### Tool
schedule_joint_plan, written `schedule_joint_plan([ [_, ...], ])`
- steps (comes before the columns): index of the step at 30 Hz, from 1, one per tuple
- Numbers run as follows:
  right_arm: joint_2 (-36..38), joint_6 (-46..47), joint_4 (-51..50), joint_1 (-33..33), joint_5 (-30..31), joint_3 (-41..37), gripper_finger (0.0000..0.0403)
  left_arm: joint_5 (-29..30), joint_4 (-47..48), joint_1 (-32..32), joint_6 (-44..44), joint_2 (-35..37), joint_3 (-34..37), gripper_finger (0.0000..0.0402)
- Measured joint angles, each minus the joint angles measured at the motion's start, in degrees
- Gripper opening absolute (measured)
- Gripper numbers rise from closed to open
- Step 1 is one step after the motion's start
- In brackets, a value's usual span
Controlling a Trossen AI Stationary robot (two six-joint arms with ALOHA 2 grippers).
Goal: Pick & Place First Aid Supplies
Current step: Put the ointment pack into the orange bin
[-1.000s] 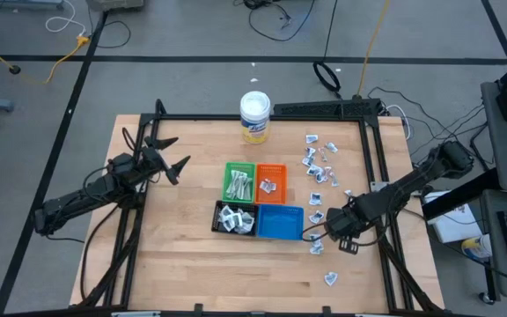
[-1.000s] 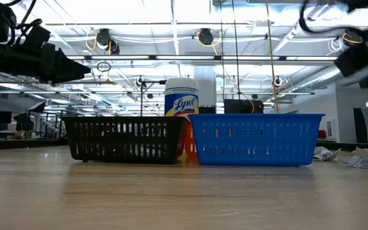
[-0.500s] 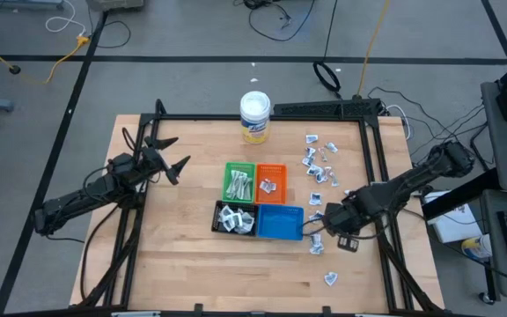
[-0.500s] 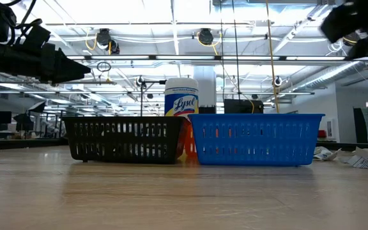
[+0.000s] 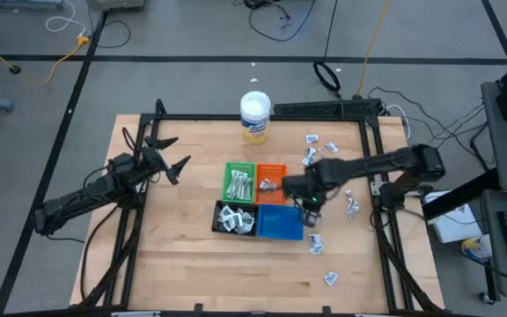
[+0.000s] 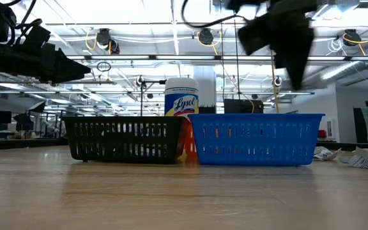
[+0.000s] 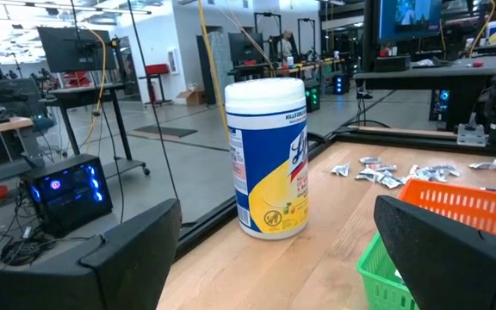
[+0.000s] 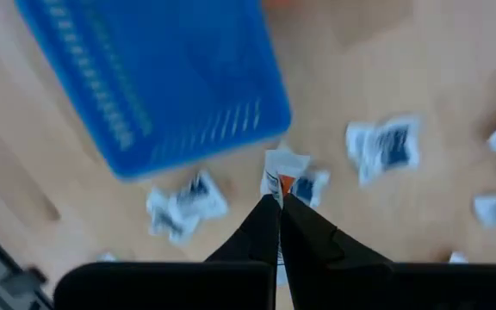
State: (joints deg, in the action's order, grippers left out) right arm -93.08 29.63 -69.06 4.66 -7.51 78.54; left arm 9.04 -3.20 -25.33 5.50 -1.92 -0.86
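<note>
Four small trays sit in a two-by-two block at the middle of the wooden desk (image 5: 174,255): a green tray (image 5: 239,182) and an orange tray (image 5: 272,180) on the far row, a black tray (image 5: 235,218) and a blue tray (image 5: 280,223) on the near row. One white-lidded tub with a yellow label (image 5: 254,118) stands upright at the far edge of the desk, beyond the trays.

The right gripper (image 5: 311,202) hangs over the desk just beside the blue tray's far right corner. In the right wrist view its two dark fingers (image 8: 304,232) are pressed together, pinching one small white packet (image 8: 281,165) at the tips, with the blue tray and the desk below.

The other first aid supplies lie mostly loose to the right of the trays. A scatter of flat white packets with dark print (image 5: 317,157) runs from the far right part of the desk down toward the arm; their exact number cannot be counted. One packet (image 5: 351,206) lies right of the gripper, two (image 5: 316,244) lie just right of the blue tray, and one (image 5: 331,279) lies alone near the front. The green tray holds pale strips, the black tray several packets, the orange tray one or two.

The left gripper (image 5: 172,155) waits above the left part of the desk, well apart from the trays, its fingers spread wide and holding nothing.
</note>
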Motion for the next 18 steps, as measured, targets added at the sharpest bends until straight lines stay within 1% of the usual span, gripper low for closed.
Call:
schedule_joint_plan([
  [7,-8.29,-5.66,-0.15,-6.51,-0.04,10.14,0.0000,0.00,0.00,-0.01,0.00,0.00,0.00,0.0392],
  [18,-19.20,-10.63,-1.97,-12.01,-0.23,25.81,0.0000,0.01,0.00,-0.01,0.00,0.00,0.00,0.0392],
])
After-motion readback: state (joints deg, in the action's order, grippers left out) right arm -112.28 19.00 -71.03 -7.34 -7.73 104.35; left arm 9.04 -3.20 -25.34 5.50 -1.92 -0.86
